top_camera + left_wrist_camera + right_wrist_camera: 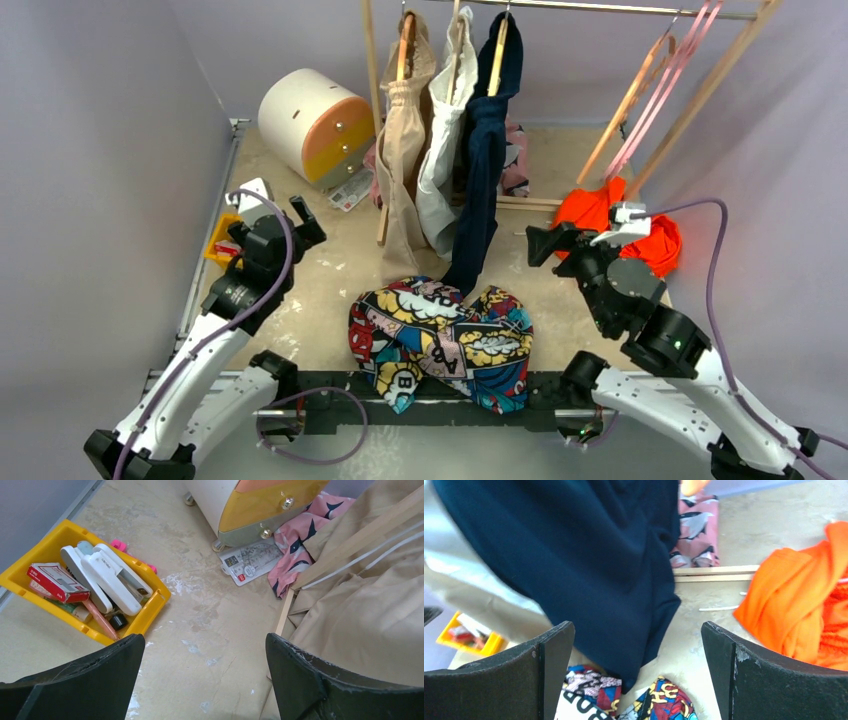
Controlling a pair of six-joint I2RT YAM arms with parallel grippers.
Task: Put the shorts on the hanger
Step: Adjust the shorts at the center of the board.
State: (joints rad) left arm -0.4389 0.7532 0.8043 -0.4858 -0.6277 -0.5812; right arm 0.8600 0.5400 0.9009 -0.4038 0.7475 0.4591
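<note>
Plainly, both arms are raised over the counter (330, 290) with nothing in their grasp. The left pincer (303, 222) (204, 637) has its jaws spread wide apart over bare counter. It sits between a yellow bin (150, 611) on its left and a hanging beige garment (375, 615) on its right, and touches neither. The right pincer (542, 245) (638, 627) is just as wide apart and also empty. It faces the lower end of a navy garment (574, 555), with a crumpled orange garment (784, 605) off to its right. The shorts (440, 340) lie in a heap at the near edge of the counter, midway between the two arm bases. The hem of the navy garment hangs just above their far side. The hanger (632, 100) hangs slanted at the far right of the clothes rail (600, 8), beside two pink hangers (680, 60) and well apart from the shorts. The yellow bin holds a white stapler-like tool (107, 577), a red box (50, 580) and some smaller bits that are hard to make out. Behind it stands a rounded white drawer unit (300, 105) with orange and yellow drawer fronts, both closed. A printed packet (250, 562) and a pink patterned cloth (300, 545) lie at its foot.
</note>
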